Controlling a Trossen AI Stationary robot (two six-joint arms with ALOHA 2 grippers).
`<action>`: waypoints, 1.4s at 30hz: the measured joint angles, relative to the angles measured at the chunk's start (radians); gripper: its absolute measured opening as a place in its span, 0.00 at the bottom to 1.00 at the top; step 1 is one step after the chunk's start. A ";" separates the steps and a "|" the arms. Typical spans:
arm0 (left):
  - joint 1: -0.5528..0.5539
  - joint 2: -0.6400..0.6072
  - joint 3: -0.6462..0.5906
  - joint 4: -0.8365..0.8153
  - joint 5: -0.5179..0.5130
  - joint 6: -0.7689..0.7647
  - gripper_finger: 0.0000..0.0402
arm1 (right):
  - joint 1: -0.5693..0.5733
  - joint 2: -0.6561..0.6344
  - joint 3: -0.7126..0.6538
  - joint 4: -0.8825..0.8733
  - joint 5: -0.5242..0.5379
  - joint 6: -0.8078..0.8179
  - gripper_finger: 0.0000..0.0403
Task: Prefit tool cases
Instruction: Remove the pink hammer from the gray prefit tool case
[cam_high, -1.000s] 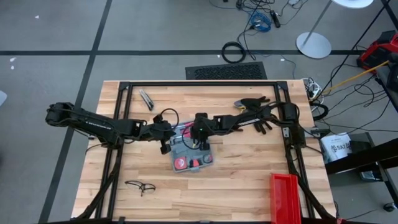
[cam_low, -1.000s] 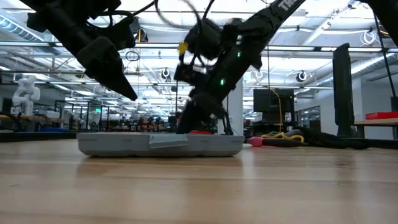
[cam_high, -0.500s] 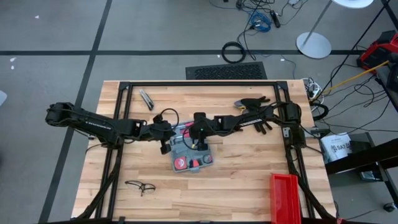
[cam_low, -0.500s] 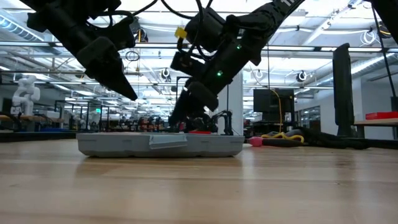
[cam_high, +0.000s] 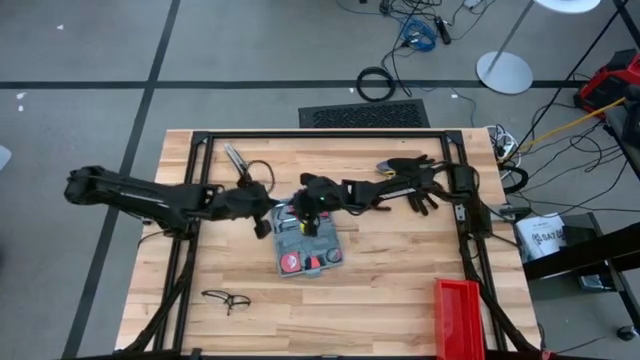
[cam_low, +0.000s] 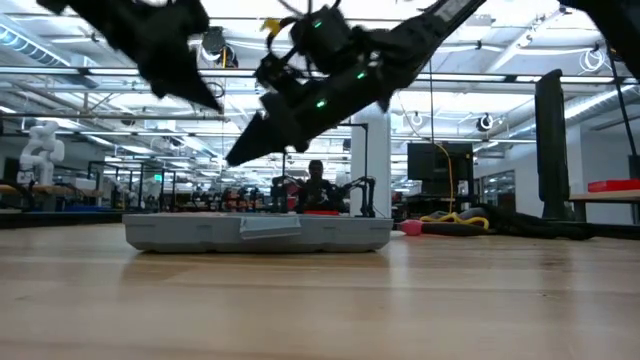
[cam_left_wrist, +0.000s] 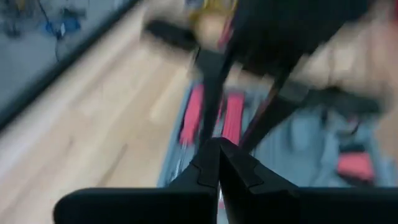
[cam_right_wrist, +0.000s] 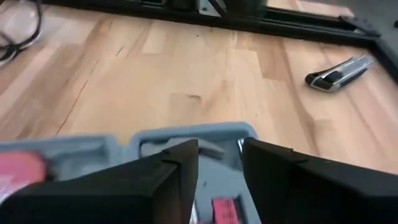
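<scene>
The tool case (cam_high: 305, 243) lies open and flat on the wooden table (cam_high: 400, 270), near its middle, with red-handled tools set in its grey inner tray. In the low view the case (cam_low: 258, 232) sits level on the table, and nothing touches it.

The left claw (cam_high: 262, 210) is at the far left corner of the case, above the table. In the left wrist view its 2 fingers (cam_left_wrist: 208, 168) are pressed together with nothing between them, so it is clenched and empty. In the low view it hangs well above the case.

The right claw (cam_high: 303, 212) is over the far edge of the case, just beside the left claw. In the right wrist view its 2 fingers (cam_right_wrist: 177, 163) stand apart with a clear gap, the rim of the case showing between them; it is released and holds nothing. In the low view it points down toward the left, clear of the case top.

A utility knife (cam_high: 236, 159) lies near the far left corner of the table. A pair of glasses (cam_high: 227, 298) lies near the front left. A red bin (cam_high: 461, 315) stands at the front right corner. Black gloves (cam_high: 410, 165) lie on the far right, by the right arm.
</scene>
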 joint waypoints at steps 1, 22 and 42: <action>0.000 -0.025 0.005 -0.001 -0.003 0.007 0.02 | -0.006 0.029 0.032 -0.005 -0.016 0.015 0.28; -0.003 -0.141 -0.031 -0.073 -0.017 0.025 0.02 | -0.015 0.296 0.481 -0.463 -0.029 -0.270 0.28; -0.003 -0.141 -0.031 -0.083 -0.011 0.025 0.02 | -0.038 0.287 0.500 -0.563 0.089 -0.477 0.26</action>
